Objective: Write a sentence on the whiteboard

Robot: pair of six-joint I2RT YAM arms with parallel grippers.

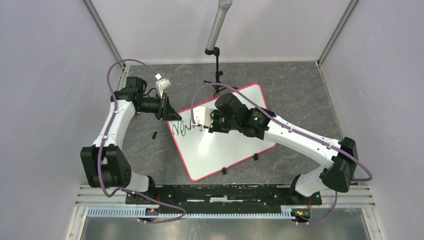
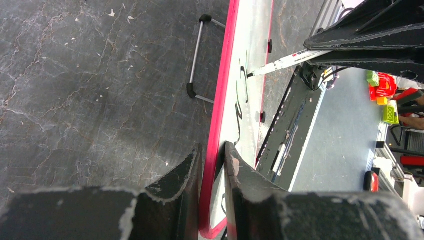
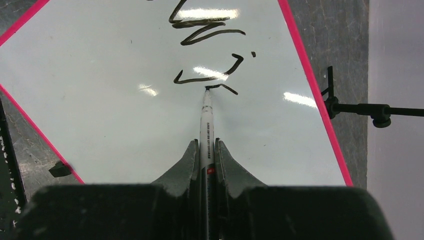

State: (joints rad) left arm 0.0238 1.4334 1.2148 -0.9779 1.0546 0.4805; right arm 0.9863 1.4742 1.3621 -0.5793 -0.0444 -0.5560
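Sentence (image 3: 206, 35) is barely begun, few letters written; marker (image 3: 206, 120) is gripped by right pincer (image 3: 206, 145), whiteboard (image 3: 125, 115) rim by left pincer (image 2: 214, 150).

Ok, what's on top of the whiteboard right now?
Black handwriting near one corner, with the marker tip touching it, held in the right tool. From above, that arm covers part of the whiteboard.

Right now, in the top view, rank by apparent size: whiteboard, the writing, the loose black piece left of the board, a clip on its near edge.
1. whiteboard
2. writing
3. loose black piece and clip: these look alike, both tiny, so not ranked.
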